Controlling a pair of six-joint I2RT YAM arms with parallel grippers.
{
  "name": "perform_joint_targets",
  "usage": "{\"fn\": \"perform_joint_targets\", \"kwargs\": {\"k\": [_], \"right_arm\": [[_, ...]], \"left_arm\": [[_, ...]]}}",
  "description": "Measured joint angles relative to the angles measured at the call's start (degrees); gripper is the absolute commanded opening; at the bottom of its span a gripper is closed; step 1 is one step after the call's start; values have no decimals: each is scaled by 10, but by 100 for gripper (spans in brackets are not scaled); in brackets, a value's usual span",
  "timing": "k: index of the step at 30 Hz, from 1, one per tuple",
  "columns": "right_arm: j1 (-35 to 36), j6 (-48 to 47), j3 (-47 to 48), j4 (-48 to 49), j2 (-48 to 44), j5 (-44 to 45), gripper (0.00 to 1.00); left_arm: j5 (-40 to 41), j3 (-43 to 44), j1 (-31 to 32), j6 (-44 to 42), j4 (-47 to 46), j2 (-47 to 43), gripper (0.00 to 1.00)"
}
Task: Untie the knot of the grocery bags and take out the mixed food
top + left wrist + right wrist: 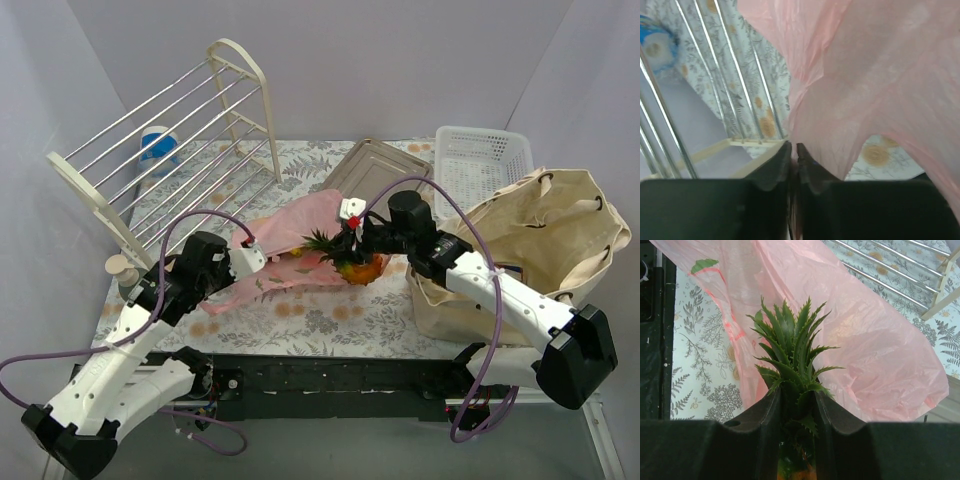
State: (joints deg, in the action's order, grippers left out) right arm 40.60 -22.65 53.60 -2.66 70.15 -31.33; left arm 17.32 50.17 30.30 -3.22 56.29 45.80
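Observation:
The pink plastic bag (300,240) lies spread across the middle of the table, and it fills much of the left wrist view as the same pink bag (875,80). My left gripper (250,252) is shut on its left edge, with thin pink film pinched between the fingertips (786,152). A small pineapple (352,262) lies at the bag's right end. My right gripper (352,232) is shut on its green crown (795,350). The beige canvas tote (540,240) stands open at the right. A bit of yellow food shows at the pink bag, beside the pineapple.
A cream wire rack (170,150) leans at the back left with a blue-and-white tub (157,148) behind it. A metal tray (372,168) and a white slotted basket (478,165) stand at the back. A small beige bottle (121,270) sits by the left edge.

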Motion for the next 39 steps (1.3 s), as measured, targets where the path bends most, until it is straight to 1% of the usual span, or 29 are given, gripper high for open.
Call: {"fn": "perform_joint_targets", "kwargs": {"k": [7, 10, 12, 14, 17, 20, 24, 27, 31, 35, 39], "right_arm": [[0, 18, -10, 39, 0, 0, 1], [0, 18, -10, 48, 0, 1, 1], [-1, 18, -12, 58, 0, 3, 1], [-1, 19, -16, 65, 0, 5, 1], [-1, 20, -21, 67, 0, 8, 1], [-2, 22, -21, 69, 0, 10, 1], [-9, 50, -8, 69, 7, 3, 1], [-22, 62, 54, 57, 46, -45, 1], [-37, 31, 157, 25, 100, -129, 1], [-38, 24, 231, 11, 146, -198, 1], [-38, 83, 259, 34, 188, -258, 1]], "left_arm": [[-79, 52, 16, 26, 91, -7, 0], [-106, 77, 17, 27, 97, -9, 0], [-123, 93, 17, 19, 81, -17, 0], [-136, 91, 17, 3, 61, -37, 0], [-151, 75, 17, -14, 70, -56, 0], [-164, 59, 17, -22, 74, -46, 0], [-196, 50, 17, -23, 75, -25, 0], [-216, 50, 17, -17, 72, -4, 0], [-253, 80, 17, -2, 53, 25, 0], [-276, 137, 17, 38, -25, 50, 0], [-274, 161, 17, 72, -96, 77, 0]]}}
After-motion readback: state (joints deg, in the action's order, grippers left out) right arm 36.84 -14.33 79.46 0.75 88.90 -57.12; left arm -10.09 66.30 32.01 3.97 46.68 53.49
